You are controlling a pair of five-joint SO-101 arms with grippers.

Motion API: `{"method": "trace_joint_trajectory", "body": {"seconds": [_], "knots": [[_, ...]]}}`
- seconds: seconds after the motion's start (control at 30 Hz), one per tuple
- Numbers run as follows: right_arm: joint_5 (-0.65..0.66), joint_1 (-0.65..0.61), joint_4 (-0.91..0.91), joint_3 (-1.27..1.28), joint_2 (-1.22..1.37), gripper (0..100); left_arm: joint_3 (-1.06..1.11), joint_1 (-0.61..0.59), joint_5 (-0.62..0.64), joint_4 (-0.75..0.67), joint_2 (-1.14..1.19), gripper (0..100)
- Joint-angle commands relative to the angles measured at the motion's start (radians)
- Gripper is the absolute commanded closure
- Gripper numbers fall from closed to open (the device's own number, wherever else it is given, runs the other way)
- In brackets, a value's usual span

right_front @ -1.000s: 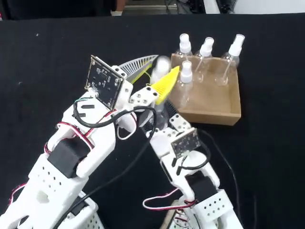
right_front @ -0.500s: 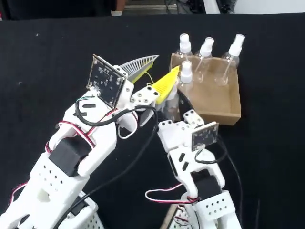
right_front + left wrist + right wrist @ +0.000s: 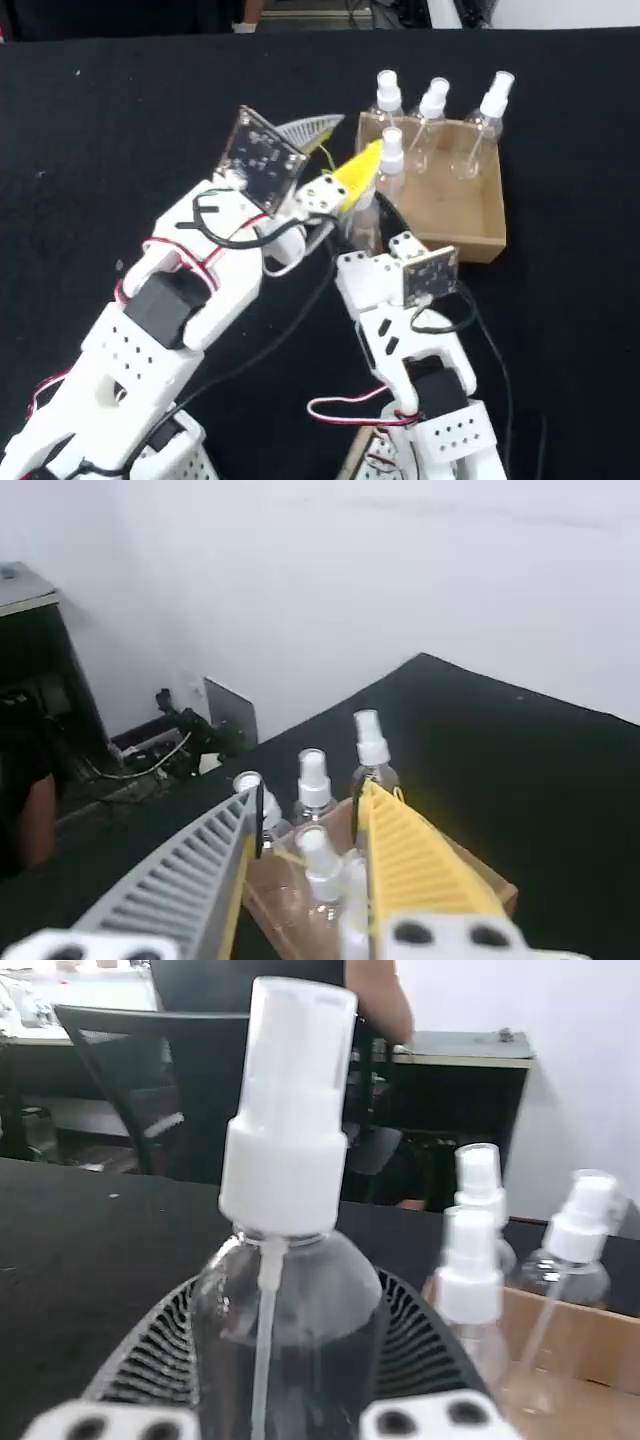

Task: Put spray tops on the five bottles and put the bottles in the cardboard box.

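Right gripper (image 3: pixel 290 1370) clamps the fifth bottle (image 3: pixel 285 1300) upright, spray top (image 3: pixel 290 1110) already on, just beside the cardboard box (image 3: pixel 470 238), likely to join the four capped bottles (image 3: pixel 432 100) inside. Left gripper (image 3: pixel 306 810) hangs partly open and empty nearby, leaving room.

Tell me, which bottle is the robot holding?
The bottle clamped in the right gripper, beside the cardboard box. The four other bottles stand inside the box.
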Motion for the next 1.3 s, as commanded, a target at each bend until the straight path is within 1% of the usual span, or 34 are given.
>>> {"method": "trace_joint_trajectory", "body": {"seconds": [0.0,0.13,0.27,0.37,0.47,0.53,0.6,0.67,0.73,0.83,0.9,1.0,1.17,1.27], "knots": [[-0.008,0.058,0.031,-0.094,-0.002,98.8,-0.024,-0.058,-0.012,-0.023,-0.084,84],[-0.003,0.121,0.058,-0.105,-0.001,98.8,-0.015,-0.102,-0.011,-0.020,-0.199,84],[-0.002,0.242,0.210,-0.226,0.008,98.8,0.008,-0.139,-0.011,-0.028,-0.276,84],[0.000,0.397,0.287,-0.309,0.010,98.8,0.024,-0.140,-0.011,-0.043,-0.284,84],[0.002,0.589,0.262,-0.328,0.010,98.8,0.024,-0.142,-0.011,-0.049,-0.284,84],[0.041,0.713,0.239,-0.321,0.012,98.8,0.025,-0.142,-0.011,-0.051,-0.282,84],[0.120,0.789,0.212,-0.302,0.015,98.8,0.025,-0.142,-0.011,-0.049,-0.282,84],[0.181,0.833,0.175,-0.277,0.039,98.8,0.025,-0.142,-0.011,-0.049,-0.282,84],[0.213,0.867,0.115,-0.252,0.088,98.8,0.025,-0.142,-0.011,-0.051,-0.282,84],[0.218,0.928,-0.005,-0.245,0.211,98.8,0.036,-0.142,-0.011,-0.057,-0.282,84],[0.218,0.959,-0.115,-0.246,0.323,98.8,0.039,-0.143,-0.011,-0.057,-0.284,84],[0.216,0.993,-0.273,-0.286,0.536,98.8,0.041,-0.143,-0.011,-0.057,-0.285,84],[0.216,1.060,-0.499,-0.433,0.940,98.8,0.042,-0.143,-0.011,-0.057,-0.284,84],[0.216,1.066,-0.644,-0.469,1.155,98.8,0.042,-0.143,-0.011,-0.057,-0.284,84]]}}
